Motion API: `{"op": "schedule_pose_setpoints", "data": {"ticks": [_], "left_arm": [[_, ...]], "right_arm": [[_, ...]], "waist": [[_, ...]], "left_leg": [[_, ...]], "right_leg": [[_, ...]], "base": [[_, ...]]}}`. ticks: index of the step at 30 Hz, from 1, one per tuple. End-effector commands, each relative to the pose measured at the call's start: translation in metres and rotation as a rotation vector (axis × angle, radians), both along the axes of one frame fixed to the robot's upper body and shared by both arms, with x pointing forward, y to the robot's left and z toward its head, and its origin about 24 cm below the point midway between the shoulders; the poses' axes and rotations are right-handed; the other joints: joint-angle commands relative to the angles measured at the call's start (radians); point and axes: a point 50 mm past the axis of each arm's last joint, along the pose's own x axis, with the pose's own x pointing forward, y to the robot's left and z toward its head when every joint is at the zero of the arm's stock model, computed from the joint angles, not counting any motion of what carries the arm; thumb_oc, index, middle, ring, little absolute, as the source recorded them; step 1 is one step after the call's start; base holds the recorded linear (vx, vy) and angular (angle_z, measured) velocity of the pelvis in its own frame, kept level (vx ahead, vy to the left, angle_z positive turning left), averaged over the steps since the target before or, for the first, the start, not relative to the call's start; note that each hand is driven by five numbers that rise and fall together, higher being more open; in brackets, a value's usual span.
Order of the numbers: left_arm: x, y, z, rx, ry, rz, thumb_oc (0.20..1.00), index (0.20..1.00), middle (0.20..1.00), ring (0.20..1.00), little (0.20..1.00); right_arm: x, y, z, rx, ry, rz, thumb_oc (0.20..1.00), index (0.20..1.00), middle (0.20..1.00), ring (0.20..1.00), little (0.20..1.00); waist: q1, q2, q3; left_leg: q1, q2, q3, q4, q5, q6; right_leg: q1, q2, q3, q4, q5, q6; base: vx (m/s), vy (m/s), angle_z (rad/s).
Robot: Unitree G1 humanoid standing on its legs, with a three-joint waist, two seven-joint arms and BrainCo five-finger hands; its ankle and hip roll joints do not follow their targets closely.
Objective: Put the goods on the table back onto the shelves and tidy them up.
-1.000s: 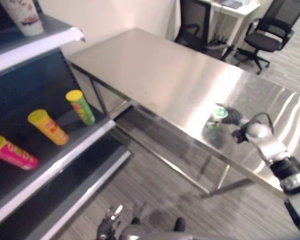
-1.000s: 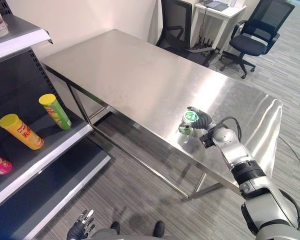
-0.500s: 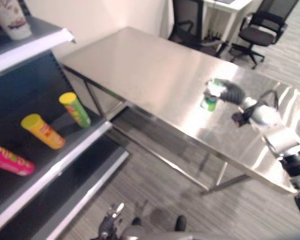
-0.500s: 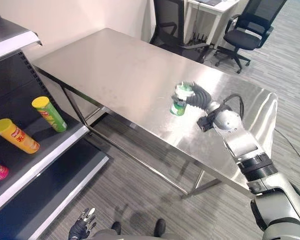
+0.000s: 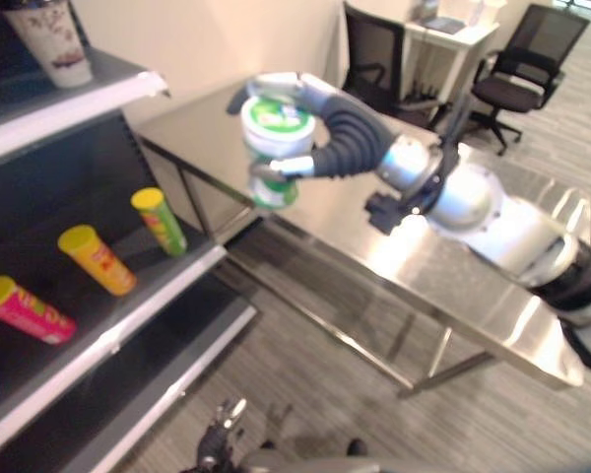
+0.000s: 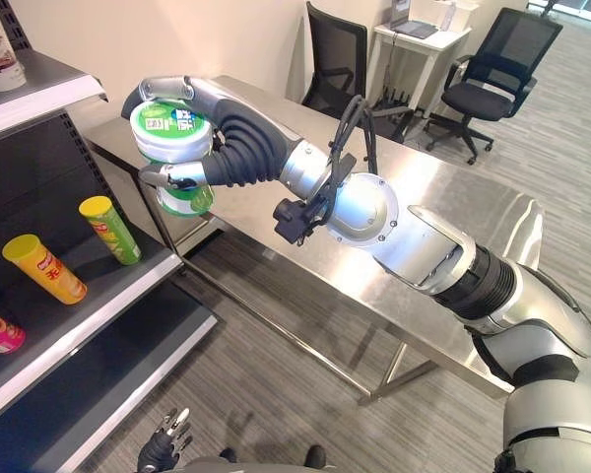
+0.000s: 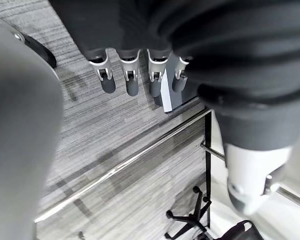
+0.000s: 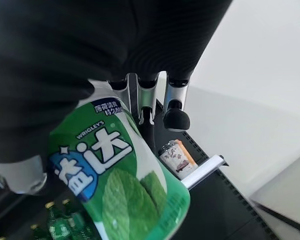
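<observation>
Lifted off the stainless-steel surface (image 6: 305,187) since the earlier frame, the green-and-white cylindrical tub with a white lid (image 6: 173,158) is now in the air between that surface and the dark shelving unit (image 6: 74,286).
Right hand (image 6: 192,133): fingers and thumb curled round the tub, lid facing the head camera. Left hand (image 7: 140,75): low beside the body, well above the floor (image 7: 115,140), fingers relaxed and apart, holding nothing. Lower shelf: a green tube with a yellow cap (image 6: 110,230), an orange tube with a yellow cap (image 6: 43,268) and a pink tube (image 6: 0,331), standing upright side by side. Upper shelf: a white patterned paper cup (image 6: 0,49).
</observation>
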Motion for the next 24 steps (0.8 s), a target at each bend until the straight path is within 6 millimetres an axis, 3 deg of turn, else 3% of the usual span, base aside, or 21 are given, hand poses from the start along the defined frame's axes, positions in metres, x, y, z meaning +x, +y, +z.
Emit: {"op": "schedule_pose_setpoints", "data": {"ticks": [1, 3, 4, 5, 7, 9, 11, 18, 19, 20, 21, 22, 24], "left_arm": [[-0.005, 0.009, 0.004, 0.04, -0.016, -0.016, 1.0, 1.0, 1.0, 1.0, 1.0], [-0.003, 0.007, 0.003, 0.032, -0.011, -0.044, 1.0, 1.0, 1.0, 1.0, 1.0], [-0.003, 0.007, 0.003, 0.032, -0.011, -0.044, 1.0, 1.0, 1.0, 1.0, 1.0], [0.0, 0.004, 0.001, 0.019, 0.001, -0.063, 1.0, 1.0, 1.0, 1.0, 1.0], [0.001, 0.005, 0.001, 0.02, -0.001, -0.061, 1.0, 1.0, 1.0, 1.0, 1.0], [-0.001, 0.004, -0.003, 0.013, 0.03, -0.05, 1.0, 1.0, 1.0, 1.0, 1.0], [-0.003, 0.003, -0.005, 0.018, 0.047, -0.043, 1.0, 1.0, 1.0, 1.0, 1.0], [-0.003, 0.003, -0.005, 0.019, 0.047, -0.043, 1.0, 1.0, 1.0, 1.0, 1.0], [-0.004, 0.001, -0.006, 0.017, 0.06, -0.041, 1.0, 1.0, 1.0, 1.0, 1.0], [-0.006, 0.002, -0.007, 0.024, 0.082, -0.065, 1.0, 1.0, 1.0, 1.0, 1.0], [-0.002, 0.003, -0.007, 0.028, 0.081, -0.087, 1.0, 1.0, 1.0, 1.0, 1.0], [-0.001, 0.003, -0.007, 0.026, 0.077, -0.085, 1.0, 1.0, 1.0, 1.0, 1.0], [-0.001, 0.003, -0.007, 0.026, 0.077, -0.085, 1.0, 1.0, 1.0, 1.0, 1.0]], "right_arm": [[-0.003, 0.032, 0.019, 0.013, -0.02, 0.11, 0.2, 0.2, 0.2, 0.2, 0.2], [0.011, 0.027, 0.016, 0.026, 0.025, 0.059, 0.2, 0.2, 0.2, 0.2, 0.2], [0.011, 0.027, 0.016, 0.026, 0.025, 0.06, 0.2, 0.2, 0.2, 0.2, 0.2], [0.025, 0.031, 0.013, 0.02, 0.062, 0.011, 0.2, 0.2, 0.2, 0.2, 0.2], [0.025, 0.032, 0.014, 0.019, 0.06, 0.013, 0.2, 0.2, 0.2, 0.2, 0.2], [0.041, 0.035, 0.014, 0.016, 0.106, -0.044, 0.2, 0.2, 0.2, 0.2, 0.2], [0.043, 0.036, 0.011, 0.027, 0.129, -0.04, 0.2, 0.2, 0.2, 0.2, 0.2], [0.043, 0.037, 0.011, 0.027, 0.129, -0.04, 0.2, 0.2, 0.2, 0.2, 0.2], [0.046, 0.038, 0.007, -0.004, 0.123, -0.057, 0.2, 0.2, 0.2, 0.2, 0.2], [0.054, 0.032, 0.007, -0.015, 0.116, -0.103, 0.2, 0.2, 0.2, 0.2, 0.2], [0.057, 0.029, 0.016, 0.025, 0.115, -0.125, 0.2, 0.2, 0.2, 0.2, 0.2], [0.059, 0.028, 0.021, 0.026, 0.096, -0.144, 0.2, 0.2, 0.2, 0.2, 0.2], [0.059, 0.028, 0.021, 0.026, 0.096, -0.144, 0.2, 0.2, 0.2, 0.2, 0.2]], "waist": [[0.089, 0.005, -0.037], [0.072, -0.005, -0.033], [0.071, -0.005, -0.032], [0.048, -0.012, -0.034], [0.042, -0.01, -0.028], [0.034, 0.01, -0.058], [0.034, 0.01, -0.078], [0.032, 0.009, -0.08], [0.05, 0.019, -0.094], [0.043, 0.059, -0.085], [0.007, 0.106, -0.047], [-0.005, 0.107, -0.045], [-0.006, 0.106, -0.045]], "left_leg": [[-0.044, 0.085, 0.077, -0.066, 0.105, 0.008], [-0.008, 0.103, 0.187, -0.042, 0.102, -0.015], [-0.007, 0.103, 0.186, -0.042, 0.102, -0.015], [0.022, 0.126, 0.292, 0.014, 0.104, -0.049], [0.022, 0.128, 0.287, 0.021, 0.1, -0.05], [0.059, 0.116, 0.267, -0.066, 0.073, -0.043], [0.045, 0.1, 0.247, -0.066, 0.049, -0.03], [0.042, 0.1, 0.245, -0.066, 0.049, -0.03], [0.042, 0.06, 0.231, -0.066, 0.035, -0.009], [0.071, 0.045, 0.211, -0.066, 0.025, 0.01], [0.085, 0.044, 0.156, -0.066, 0.034, 0.027], [0.08, 0.034, 0.132, -0.066, 0.031, 0.031], [0.079, 0.034, 0.131, -0.066, 0.031, 0.031]], "right_leg": [[0.057, -0.038, 0.017, 0.002, -0.014, 0.044], [0.062, -0.06, -0.031, 0.002, 0.003, 0.05], [0.064, -0.06, -0.032, 0.002, 0.003, 0.05], [0.067, -0.09, -0.087, 0.002, 0.042, 0.059], [0.073, -0.089, -0.091, 0.002, 0.041, 0.059], [0.084, -0.107, -0.127, 0.002, 0.049, 0.058], [0.094, -0.12, -0.131, 0.002, 0.05, 0.049], [0.093, -0.12, -0.133, 0.002, 0.05, 0.05], [0.105, -0.161, -0.137, 0.073, 0.06, 0.032], [0.073, -0.217, -0.105, 0.239, 0.084, 0.014], [0.004, -0.177, 0.034, 0.352, 0.055, 0.007], [-0.015, -0.139, 0.083, 0.336, 0.042, 0.011], [-0.015, -0.139, 0.082, 0.337, 0.042, 0.011]], "base": [[-0.02, 0.001, 0.44], [0.0, 0.026, 0.96], [-0.01, 0.081, 1.08], [-0.03, 0.063, 1.16], [-0.02, 0.087, 1.15], [0.01, 0.17, 1.09], [0.01, 0.142, 0.69], [0.01, 0.049, 0.11], [0.19, 0.494, -0.12], [0.2, 0.678, 0.0], [0.14, 0.477, 0.1], [0.02, 0.214, 0.39], [0.04, 0.007, 1.41]]}}
